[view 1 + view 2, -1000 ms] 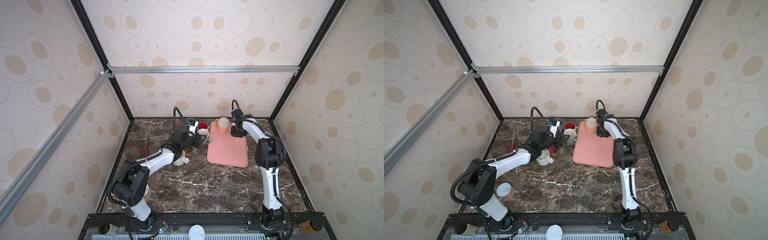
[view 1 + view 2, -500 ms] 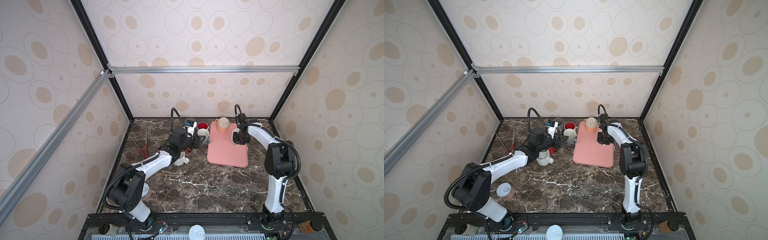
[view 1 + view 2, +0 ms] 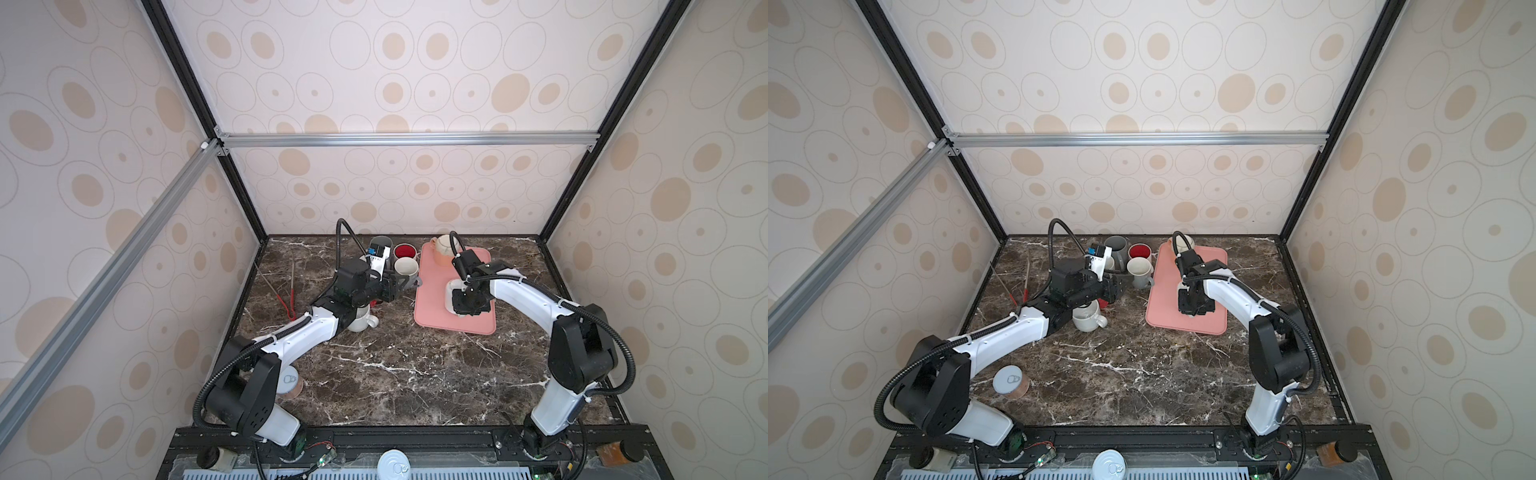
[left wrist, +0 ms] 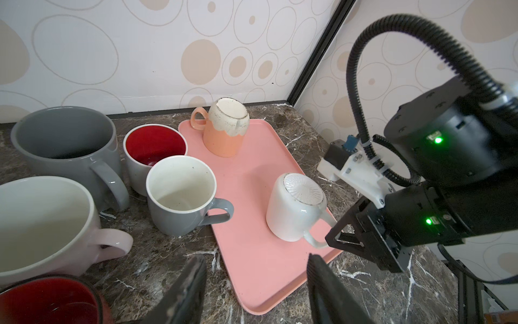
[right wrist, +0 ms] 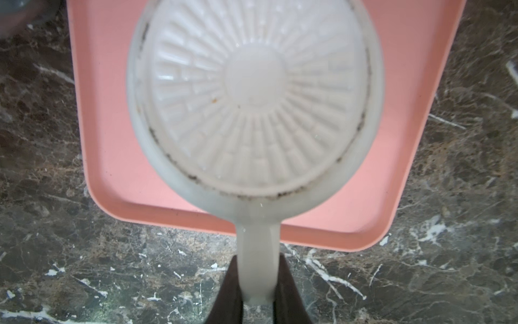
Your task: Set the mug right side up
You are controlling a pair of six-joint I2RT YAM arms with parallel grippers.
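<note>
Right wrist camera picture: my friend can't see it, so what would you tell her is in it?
A white mug is held upside down above a pink tray, its ribbed bottom facing the camera. The right gripper pinches the mug's handle between its two dark fingers. Dark marble table shows around the tray.
</note>
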